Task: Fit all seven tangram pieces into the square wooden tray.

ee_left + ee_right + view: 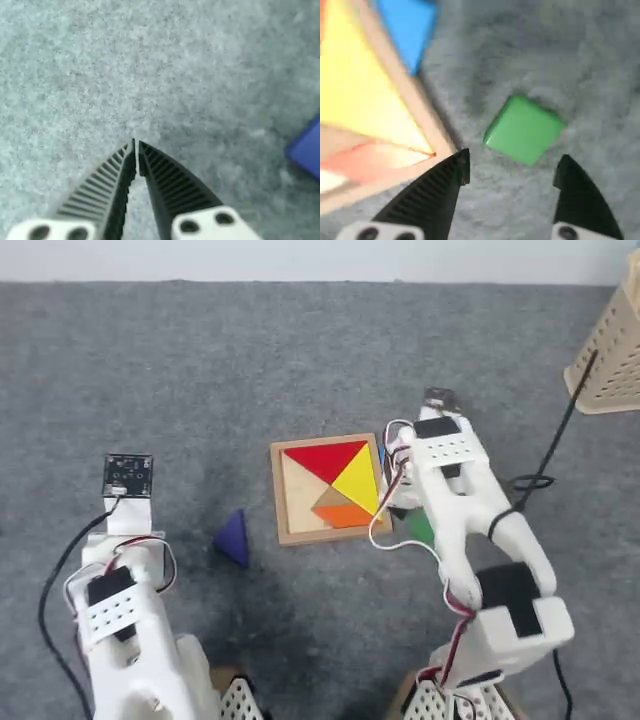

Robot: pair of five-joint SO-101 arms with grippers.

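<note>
The square wooden tray point(279, 495) lies near the middle of the grey carpeted bench point(200, 370). Four pieces sit inside it, filling its right-hand part. A large red triangle point(325, 458) lies along the far edge and a large yellow triangle point(358, 480) along the right edge, the two touching. A small brown triangle point(330, 498) sits below them, and an orange piece point(345, 515) is in the near right corner. The left part of the tray floor is bare wood.

Three pieces lie outside the tray on the bench. A light blue piece point(407, 30) rests just beside the tray's right rim, partly hidden by the right arm in the high view. A green square block point(524, 130) lies flat near the tray's near right corner, apart from the rim. A dark blue triangle point(232, 537) stands well to the left of the tray.

The right end effector point(515, 160) is released, its jaws spread wide and holding nothing. It hovers low by that corner of the tray, with the green square block just ahead of the gap and one fingertip close to the tray rim. The left end effector point(136, 145) is clenched with nothing between its jaws, over bare carpet at the left of the bench. The dark blue triangle sits off to one side of it.
</note>
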